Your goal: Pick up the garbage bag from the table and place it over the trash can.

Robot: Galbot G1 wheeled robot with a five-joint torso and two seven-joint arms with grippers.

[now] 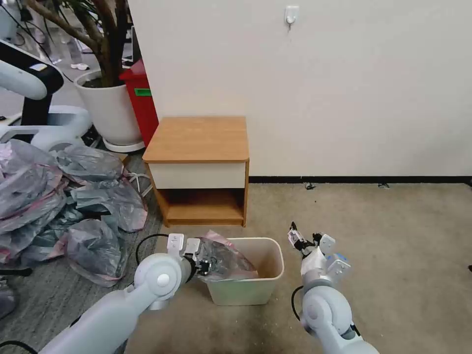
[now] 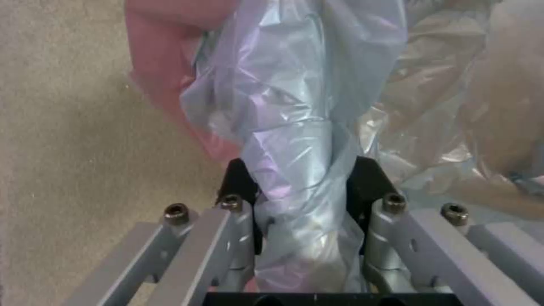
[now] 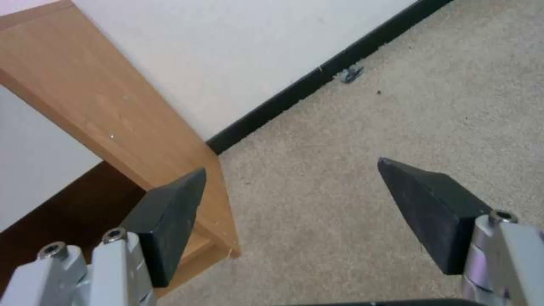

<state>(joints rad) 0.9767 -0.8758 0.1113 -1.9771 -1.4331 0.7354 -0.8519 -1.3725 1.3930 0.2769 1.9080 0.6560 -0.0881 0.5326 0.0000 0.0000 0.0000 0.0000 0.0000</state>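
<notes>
Thin, crinkly, translucent grey plastic garbage bag (image 2: 295, 140) with a glossy sheen and a pink band, bunched between the matt black pads of the left claw (image 2: 303, 187), whose links are smooth brushed metal. The trash can (image 1: 248, 287) is smooth cream plastic. The surface (image 1: 199, 138) has a matt orange-brown wood-grain top and a plain cream drawer front. The floor (image 3: 363, 178) is rough beige carpet. The right claw (image 3: 295, 204) has matt black wedge pads, spread apart.

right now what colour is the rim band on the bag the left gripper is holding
Pink-red, on the translucent grey garbage bag clamped in the left gripper; the left wrist view shows it best.
</notes>
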